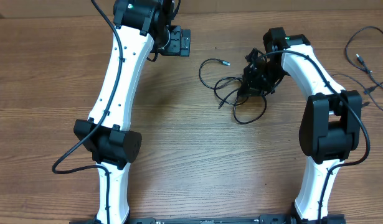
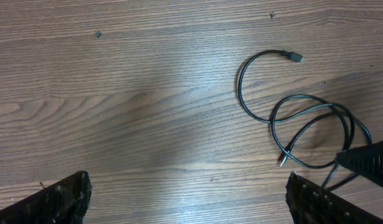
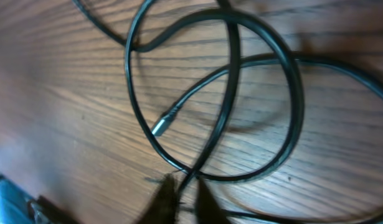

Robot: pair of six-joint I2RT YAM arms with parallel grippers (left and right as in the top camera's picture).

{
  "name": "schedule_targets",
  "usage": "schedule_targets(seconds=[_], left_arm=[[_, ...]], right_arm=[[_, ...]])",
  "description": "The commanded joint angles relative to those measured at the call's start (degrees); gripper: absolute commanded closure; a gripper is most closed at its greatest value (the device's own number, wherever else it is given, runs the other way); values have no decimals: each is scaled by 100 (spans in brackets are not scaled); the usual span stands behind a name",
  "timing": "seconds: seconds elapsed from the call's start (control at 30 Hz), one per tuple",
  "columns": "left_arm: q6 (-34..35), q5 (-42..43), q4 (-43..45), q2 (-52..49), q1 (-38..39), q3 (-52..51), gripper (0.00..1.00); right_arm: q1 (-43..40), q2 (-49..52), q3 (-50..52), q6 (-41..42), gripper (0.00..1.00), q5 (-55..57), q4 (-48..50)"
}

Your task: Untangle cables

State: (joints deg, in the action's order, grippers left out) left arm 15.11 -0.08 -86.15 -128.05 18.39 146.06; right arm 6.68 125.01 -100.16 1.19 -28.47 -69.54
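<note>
Cables (image 1: 236, 93) first: one strand runs straight into the right gripper (image 3: 186, 202), and its fingers (image 3: 166, 199) are nearly together around it, so I'd call that a pinch on the cord and not just hovering. It's blurry down there though, so how firm the grip is, no idea.

Just past the fingertips the cord crosses itself a few times in overlapping loops, with a loose silvery plug end (image 3: 163, 124) lying inside one of the loops. Further out, the overhead shows the whole bundle sitting mid-table (image 1: 179, 124), partly under the right wrist, with one longer loop trailing off to the left.

The left gripper (image 2: 188, 208) is wide open, holding nothing, well apart from the tangle.

Progress-wise, I'd say early. The loops are all crossed. A couple of separate cords (image 1: 365, 62) lie at the right edge, maybe sorted already, can't tell.
</note>
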Motion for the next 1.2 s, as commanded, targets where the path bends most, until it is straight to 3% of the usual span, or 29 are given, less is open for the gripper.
schedule_targets(seconds=[0.0,0.07,0.1,0.23,0.37,0.8,0.87,1.0,1.17], left_arm=[[101,-50,-17,-9,4,-9,0],[101,-50,-17,-9,-7,-9,0],[101,-50,-17,-9,-11,-9,0],[101,-48,-17,-9,4,-9,0],[101,-50,-17,-9,7,-9,0],[101,-50,-17,-9,0,-9,0],[101,-50,-17,-9,2,-9,0],[101,-50,-17,-9,0,-9,1],[101,-50,-17,-9,0,-9,1]], right_arm=[[-24,-70,35,26,60,-234,17],[-24,-70,35,28,43,-308,-11],[-24,-70,35,28,41,-328,-17],[-24,-70,48,76,40,-337,33],[-11,-68,48,337,33,-337,98],[595,-68,52,656,35,111,601],[662,-68,94,658,44,448,584],[686,-68,166,654,96,595,501],[599,-83,79,638,96,415,358]])
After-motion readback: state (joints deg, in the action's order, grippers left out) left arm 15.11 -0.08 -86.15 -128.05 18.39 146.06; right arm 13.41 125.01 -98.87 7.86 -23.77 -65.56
